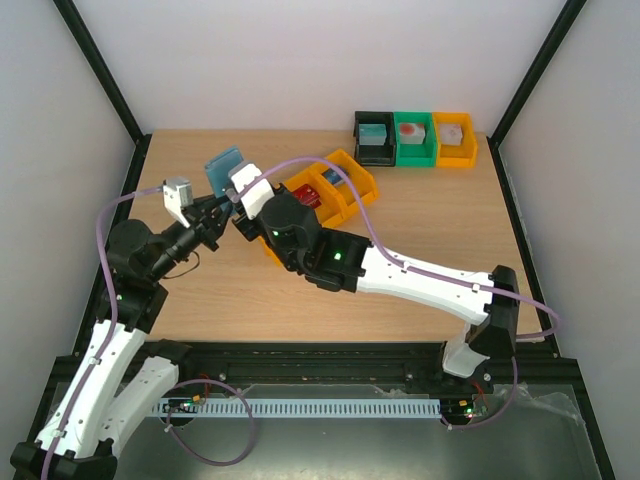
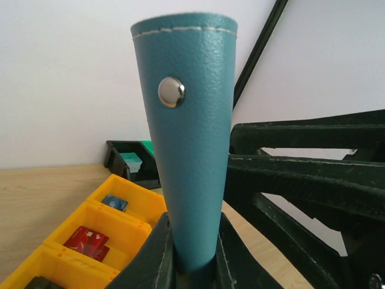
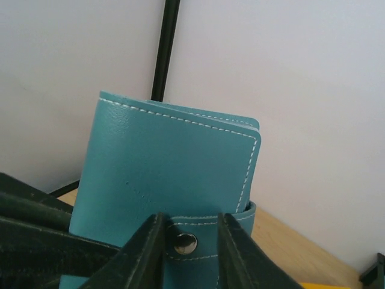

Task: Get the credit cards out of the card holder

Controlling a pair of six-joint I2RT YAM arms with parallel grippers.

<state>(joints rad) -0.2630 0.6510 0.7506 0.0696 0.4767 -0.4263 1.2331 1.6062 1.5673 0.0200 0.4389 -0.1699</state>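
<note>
A: Teal card holder (image 2: 192, 150)?
B: Upright above the desk (image 1: 420, 230), its base pinched by the left gripper (image 2: 194, 265). The right gripper (image 3: 187, 232) has its fingers (image 3: 144, 256) flanking the snap strap (image 3: 207, 257); grip unclear.
A: Elsewhere?
B: Red credit card (image 2: 87, 241) and blue credit card (image 2: 114, 203), in neighbouring yellow tray (image 2: 141, 208) compartments.

Card holder (image 2: 191, 150) base between left tool's fingers

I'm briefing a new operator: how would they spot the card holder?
On the wooden table, find the yellow tray. Just left of it, raised in the left gripper, is the card holder: teal, white-stitched, with a silver snap, larger than the tray's cards.
</note>
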